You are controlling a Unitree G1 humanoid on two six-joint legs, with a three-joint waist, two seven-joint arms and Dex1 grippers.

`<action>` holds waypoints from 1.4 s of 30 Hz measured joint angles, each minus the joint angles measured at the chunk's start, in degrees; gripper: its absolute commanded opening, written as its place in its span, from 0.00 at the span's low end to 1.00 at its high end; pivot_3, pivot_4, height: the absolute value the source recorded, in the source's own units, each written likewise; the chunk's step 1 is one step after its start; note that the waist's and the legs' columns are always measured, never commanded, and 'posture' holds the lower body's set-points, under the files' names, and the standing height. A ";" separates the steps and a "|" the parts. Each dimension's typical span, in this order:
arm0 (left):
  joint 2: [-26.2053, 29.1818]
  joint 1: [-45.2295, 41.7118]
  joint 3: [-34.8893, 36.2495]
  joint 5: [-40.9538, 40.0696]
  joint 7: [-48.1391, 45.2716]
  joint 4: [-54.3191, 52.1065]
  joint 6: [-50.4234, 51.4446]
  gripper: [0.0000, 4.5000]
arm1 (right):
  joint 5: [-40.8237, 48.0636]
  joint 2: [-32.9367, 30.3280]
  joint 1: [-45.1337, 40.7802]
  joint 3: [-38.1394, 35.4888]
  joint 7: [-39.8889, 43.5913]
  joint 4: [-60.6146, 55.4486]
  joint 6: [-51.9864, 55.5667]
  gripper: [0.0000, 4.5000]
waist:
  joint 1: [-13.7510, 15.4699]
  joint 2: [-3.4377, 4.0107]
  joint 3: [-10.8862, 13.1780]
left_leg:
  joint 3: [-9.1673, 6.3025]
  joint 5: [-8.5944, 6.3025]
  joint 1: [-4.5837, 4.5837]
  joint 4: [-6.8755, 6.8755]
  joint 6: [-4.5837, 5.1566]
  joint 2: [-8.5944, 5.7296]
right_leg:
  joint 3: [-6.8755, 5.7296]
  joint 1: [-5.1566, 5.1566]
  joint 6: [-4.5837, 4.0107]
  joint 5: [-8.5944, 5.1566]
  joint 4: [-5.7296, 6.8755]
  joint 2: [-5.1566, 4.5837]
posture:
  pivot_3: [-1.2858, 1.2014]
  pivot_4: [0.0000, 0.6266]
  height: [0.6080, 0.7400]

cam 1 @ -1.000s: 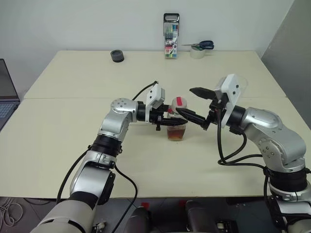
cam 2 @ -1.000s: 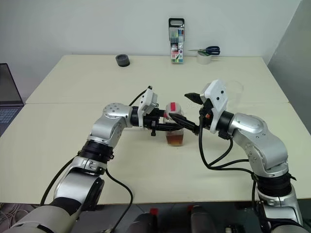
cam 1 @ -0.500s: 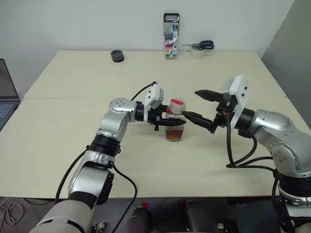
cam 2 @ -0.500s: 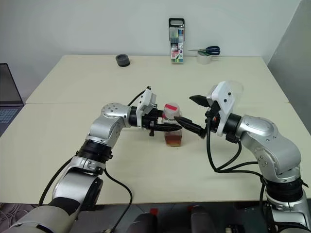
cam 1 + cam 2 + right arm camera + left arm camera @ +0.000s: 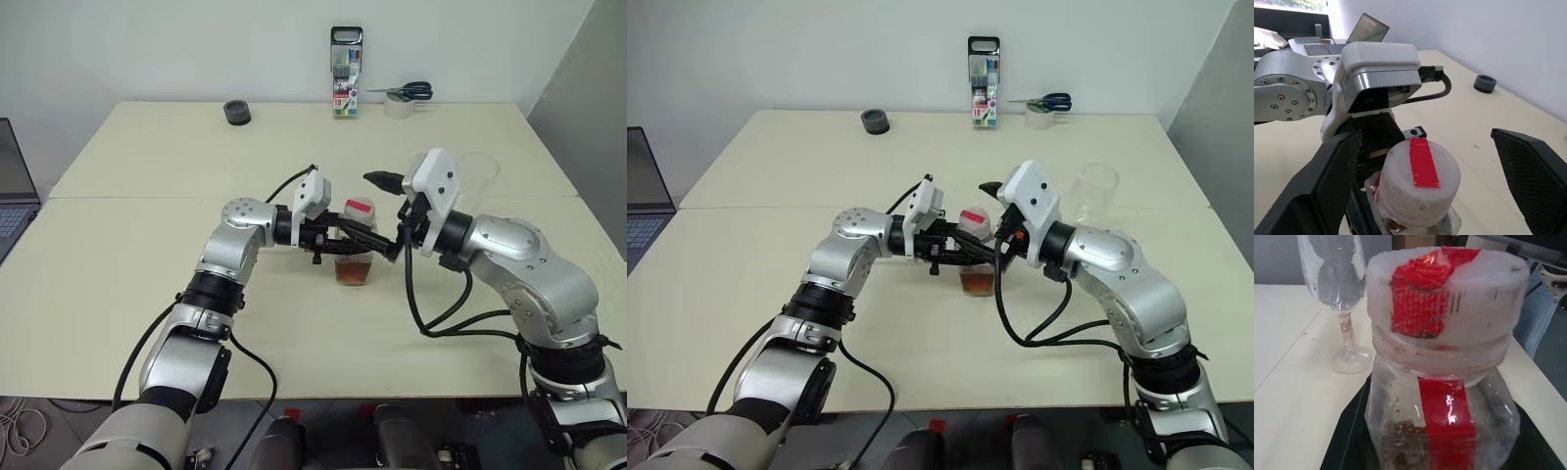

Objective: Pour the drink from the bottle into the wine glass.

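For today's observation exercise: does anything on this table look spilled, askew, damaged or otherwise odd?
No spill or damage stands out. The bottle stands upright in the left gripper, cap still on. The cap is white with a red tape strip. The wine glass stands upright and empty behind the right arm.

A case of coloured markers [image 5: 345, 72] stands upright at the far edge of the pale table [image 5: 147, 294]. Right of that case lie blue-handled scissors [image 5: 407, 92] atop a tape roll [image 5: 397, 107]; left of it sits a dark ring [image 5: 236, 113], and much farther left a laptop [image 5: 12, 201].
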 measured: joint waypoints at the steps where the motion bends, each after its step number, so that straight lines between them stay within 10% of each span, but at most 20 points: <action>1: 0.00 0.00 0.00 0.00 0.00 0.00 0.00 0.39 | -0.27 0.03 0.00 0.00 -0.09 0.25 -0.13 1.00 | 0.00 0.00 0.00 | 0.00 0.00 0.00 0.00 0.00 0.00 | 0.00 0.00 0.00 0.00 0.00 0.00 | 0.52 0.24 1.00; 42: 0.02 0.06 -0.01 0.03 -0.45 -0.04 0.00 0.39 | 7.69 1.13 1.88 -5.86 -2.16 -1.72 9.83 1.00 | 0.01 0.00 0.00 | 0.00 0.00 0.00 0.00 0.01 0.00 | 0.00 0.00 0.00 0.00 0.00 0.00 | 0.52 0.24 1.00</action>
